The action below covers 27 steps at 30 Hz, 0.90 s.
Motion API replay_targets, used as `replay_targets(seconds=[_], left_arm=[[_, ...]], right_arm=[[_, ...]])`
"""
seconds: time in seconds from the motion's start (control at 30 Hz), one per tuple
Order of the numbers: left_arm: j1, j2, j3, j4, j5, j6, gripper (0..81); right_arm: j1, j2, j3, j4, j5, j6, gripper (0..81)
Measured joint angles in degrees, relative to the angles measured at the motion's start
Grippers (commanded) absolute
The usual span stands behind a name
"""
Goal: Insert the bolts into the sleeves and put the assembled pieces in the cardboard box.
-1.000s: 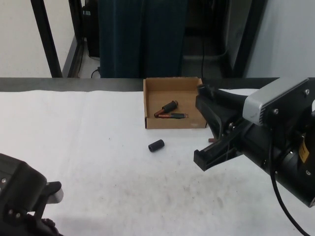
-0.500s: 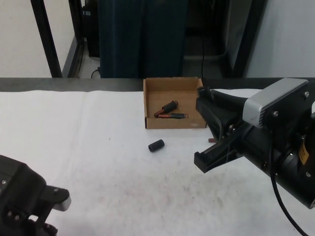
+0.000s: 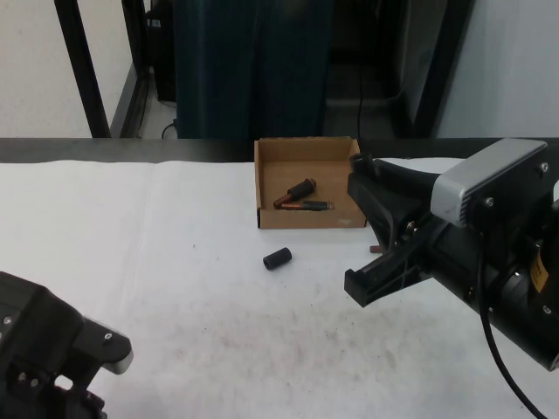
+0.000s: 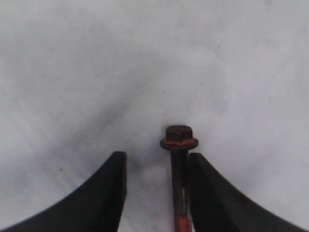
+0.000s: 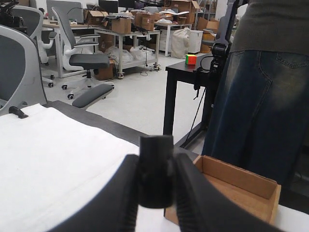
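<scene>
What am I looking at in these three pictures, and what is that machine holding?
Two robot arms stand at a bench. The wide picture comes from a camera behind them: a box holds two assembled pieces, and a loose sleeve lies on the bench in front of it. The other two pictures come from cameras on the arms' wrists. The left gripper is open, its fingers either side of a bolt lying on the bench. The right gripper pinches a second sleeve.

- Bench [image 3: 175,262] — covered in white cloth.
- Cardboard box [image 3: 306,150] at the far edge, mid-bench.
- Loose black sleeve [image 3: 278,258] — near the box's front.
- Reddish bolt [image 4: 178,154] lying flat on the cloth.
</scene>
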Motion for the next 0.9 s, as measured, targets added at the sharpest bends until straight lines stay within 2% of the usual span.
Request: replay_targets(seconds=[0.13, 0.3, 0.47, 0.63, 0.8, 0.83, 0.9], left_arm=[[-6.04, 0.0, 0.0, 0.0, 0.02, 0.0, 38.4], [-8.18, 0.0, 0.0, 0.22, -0.14, -0.49, 38.4], [-8.58, 0.44, 0.0, 0.58, -2.12, -0.47, 37.3], [-8.58, 1.54, 0.0, 0.55, -2.51, -0.47, 24.2], [-8.58, 1.93, 0.0, 0.26, -3.39, 0.83, 21.6], [-8.58, 1.93, 0.0, 0.24, -3.38, 0.89, 18.8], [-8.58, 1.93, 0.0, -0.07, -3.53, 0.86, 8.1]], right_arm=[[0.0, 0.0, 0.0, 0.0, 0.0, 0.0, 0.3], [0.0, -0.39, 0.0, 0.0, 0.0, 0.0, 0.3], [0.0, -1.53, 0.15, 0.0, 0.0, 0.0, 0.3], [0.0, -2.3, 0.71, -0.14, 0.0, 0.0, 0.3], [0.0, -3.04, 1.16, -0.28, 0.0, 0.0, 0.3], [0.0, -3.18, 1.27, -0.28, 0.0, 0.0, 0.3], [0.0, -3.39, 1.28, -0.28, 0.0, 0.0, 0.3]])
